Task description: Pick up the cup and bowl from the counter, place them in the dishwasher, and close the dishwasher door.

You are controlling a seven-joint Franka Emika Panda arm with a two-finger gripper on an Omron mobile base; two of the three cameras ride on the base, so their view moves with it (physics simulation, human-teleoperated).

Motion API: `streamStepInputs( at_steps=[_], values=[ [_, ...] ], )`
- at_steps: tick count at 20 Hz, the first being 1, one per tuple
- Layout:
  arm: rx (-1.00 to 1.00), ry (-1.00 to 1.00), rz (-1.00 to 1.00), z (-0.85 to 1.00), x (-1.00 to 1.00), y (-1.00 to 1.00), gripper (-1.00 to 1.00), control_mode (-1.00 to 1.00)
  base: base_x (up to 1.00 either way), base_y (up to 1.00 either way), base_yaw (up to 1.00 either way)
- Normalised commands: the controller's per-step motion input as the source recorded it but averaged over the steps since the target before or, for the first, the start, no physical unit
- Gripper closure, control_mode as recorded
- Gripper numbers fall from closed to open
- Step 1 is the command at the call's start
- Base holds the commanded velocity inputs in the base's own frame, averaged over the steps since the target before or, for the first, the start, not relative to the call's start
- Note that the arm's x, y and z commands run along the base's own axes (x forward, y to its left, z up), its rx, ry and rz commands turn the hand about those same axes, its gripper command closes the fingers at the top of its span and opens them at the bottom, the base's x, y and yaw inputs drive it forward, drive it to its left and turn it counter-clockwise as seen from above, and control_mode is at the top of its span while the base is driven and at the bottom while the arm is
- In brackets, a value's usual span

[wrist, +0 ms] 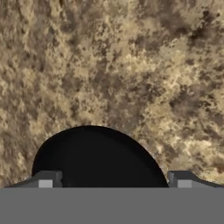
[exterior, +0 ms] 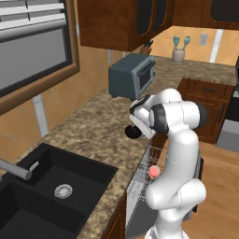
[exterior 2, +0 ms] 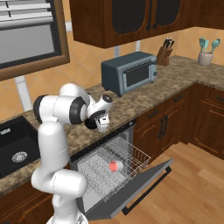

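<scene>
Where pincer [wrist: 112, 181] spreads, bowl [wrist: 98, 157] between tips

Tan walls [exterior 2: 87, 65], dark wood upper cabinets [exterior 2: 131, 22], wood plank floor [exterior 2: 192, 183].

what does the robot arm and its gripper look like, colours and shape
The white Franka arm is made of glossy, rounded, tube-like segments joined by dark grey-black bands at the joints. Its wrist ends in a white, blocky hand. The two-finger gripper has small dark grey fingertips with lighter grey square pads. No cables or markings are visible.
</scene>
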Motion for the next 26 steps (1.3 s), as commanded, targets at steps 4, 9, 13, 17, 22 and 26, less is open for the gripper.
streamStepInputs(
  at_steps=[4,9,13,17,22,26],
  values=[
    [-0.06,0.0,0.0,-0.36,-0.2,0.0,1.0,-1.0,0.0,0.0,0.0],
    [0.0,0.0,0.0,-0.11,-0.53,-0.29,1.0,-1.0,0.0,0.0,0.0],
    [0.0,0.0,0.0,0.0,-0.72,-0.51,1.0,-1.0,0.0,0.0,0.0],
    [0.0,-0.02,0.0,0.0,-0.94,-0.67,1.0,-1.0,0.0,0.0,0.0],
    [0.0,-0.07,0.0,0.0,-1.0,-0.71,1.0,-1.0,0.0,0.0,0.0],
    [0.0,-0.02,0.0,-0.37,-0.91,-0.32,1.0,-1.0,0.0,0.0,0.0]
  ],
)
